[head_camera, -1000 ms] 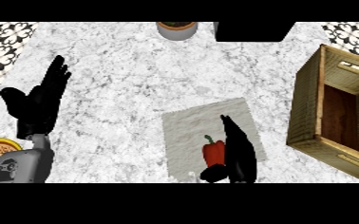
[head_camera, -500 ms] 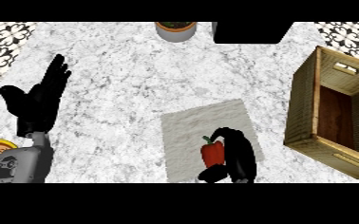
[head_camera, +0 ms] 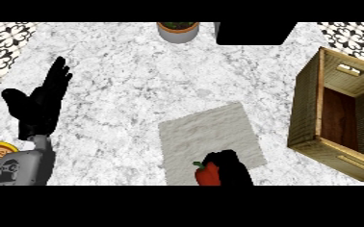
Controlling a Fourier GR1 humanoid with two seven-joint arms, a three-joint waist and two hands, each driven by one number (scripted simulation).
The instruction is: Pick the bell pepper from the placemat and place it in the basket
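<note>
A second ago my right hand (head_camera: 233, 169) had straight fingers beside the small red bell pepper (head_camera: 206, 174). Now the fingers are curled round it, so it is clamped. The pepper has moved to the near edge of the pale grey square placemat (head_camera: 206, 132); I can't tell if it is lifted yet. I think the grab is done and the carry comes next. The brown wooden basket (head_camera: 307, 110) waits well off to the right. My left hand (head_camera: 37, 107) rests open at the left of the white marble table (head_camera: 121, 77).
</note>
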